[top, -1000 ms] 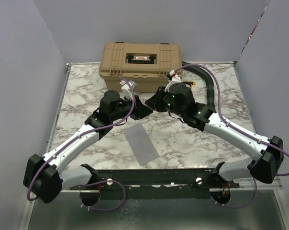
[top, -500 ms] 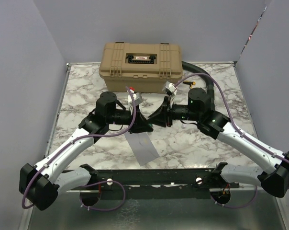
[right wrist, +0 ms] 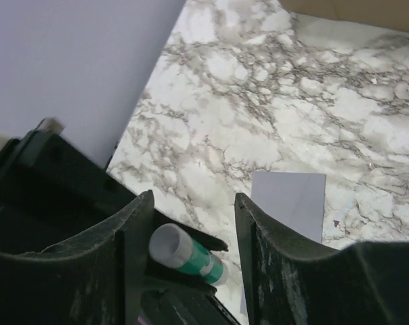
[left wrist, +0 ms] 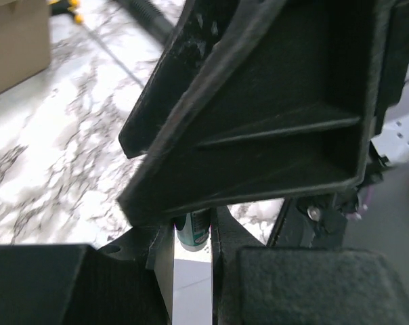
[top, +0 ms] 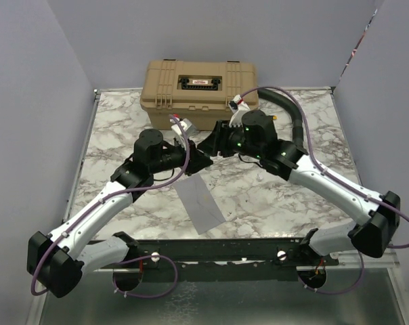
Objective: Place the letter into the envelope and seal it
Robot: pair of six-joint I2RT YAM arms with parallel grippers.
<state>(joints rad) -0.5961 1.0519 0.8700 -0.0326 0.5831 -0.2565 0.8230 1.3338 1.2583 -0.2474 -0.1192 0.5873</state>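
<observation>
The grey envelope (top: 200,204) lies flat on the marble table, near the middle front; it also shows in the right wrist view (right wrist: 290,202). The tan-brown letter is not in view. My left gripper (top: 197,161) is shut on a green and white glue stick (left wrist: 193,231) and holds it above the table, beyond the envelope's far end. My right gripper (top: 210,145) faces it, tip to tip. In the right wrist view the right gripper (right wrist: 194,220) is open, and the glue stick (right wrist: 186,253) lies between its fingers, near the left finger (right wrist: 130,237).
A closed tan hard case (top: 199,91) stands at the back of the table, just behind both grippers. A black corrugated hose (top: 291,115) curves along the back right. Grey walls close in the left, back and right sides.
Half a second ago both grippers met lower, over the envelope's far end. Now they are further back and higher, toward the case, and the right wrist has turned.
</observation>
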